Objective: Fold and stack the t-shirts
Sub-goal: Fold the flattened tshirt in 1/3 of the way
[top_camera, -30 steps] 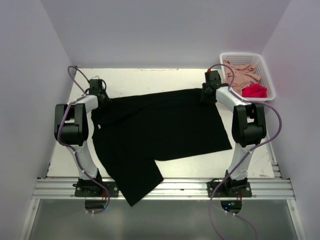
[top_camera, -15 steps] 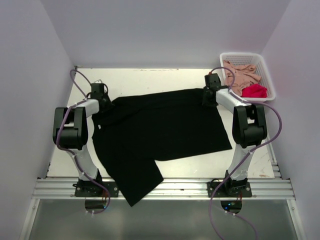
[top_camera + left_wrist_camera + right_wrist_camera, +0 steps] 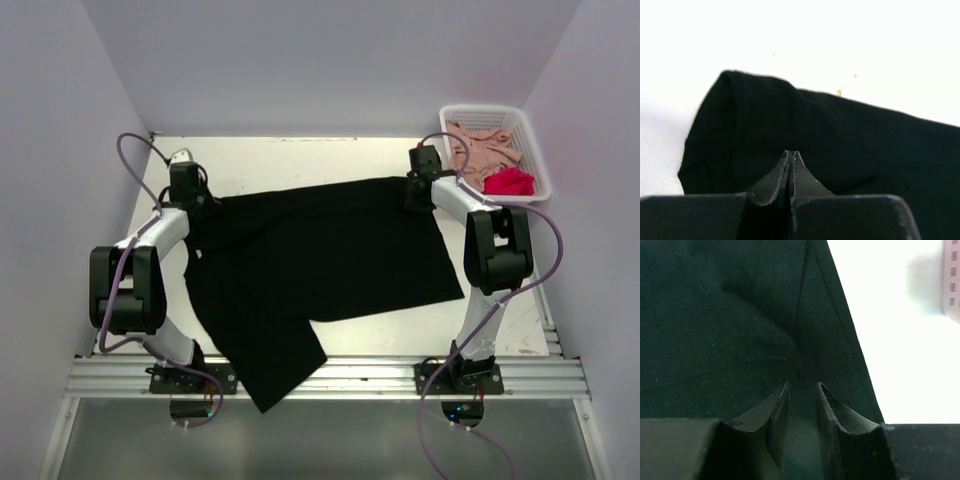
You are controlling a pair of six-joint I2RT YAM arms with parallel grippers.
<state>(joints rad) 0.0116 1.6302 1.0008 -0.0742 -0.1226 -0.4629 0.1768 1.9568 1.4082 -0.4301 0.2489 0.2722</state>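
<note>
A large black t-shirt (image 3: 320, 260) lies spread on the white table (image 3: 300, 155), one part hanging over the near edge. My left gripper (image 3: 188, 192) is at the shirt's back left corner. In the left wrist view its jaws (image 3: 791, 153) are shut tight with nothing showing between them, above the black sleeve (image 3: 740, 125). My right gripper (image 3: 416, 190) is at the shirt's back right corner. Its jaws (image 3: 801, 385) stand narrowly apart and low on the black cloth (image 3: 715, 315), which puckers at the tips. A dusty pink t-shirt (image 3: 480, 150) and a red one (image 3: 510, 182) lie in the basket.
The white lattice basket (image 3: 495, 108) stands at the table's back right corner, and its edge (image 3: 953, 285) shows in the right wrist view. Bare table runs behind the black shirt. White walls close in the back and both sides.
The left arm's elbow has swung outward and down, and its gripper has moved a little back and to the left. The right arm has barely moved. The shirt lies as before.
</note>
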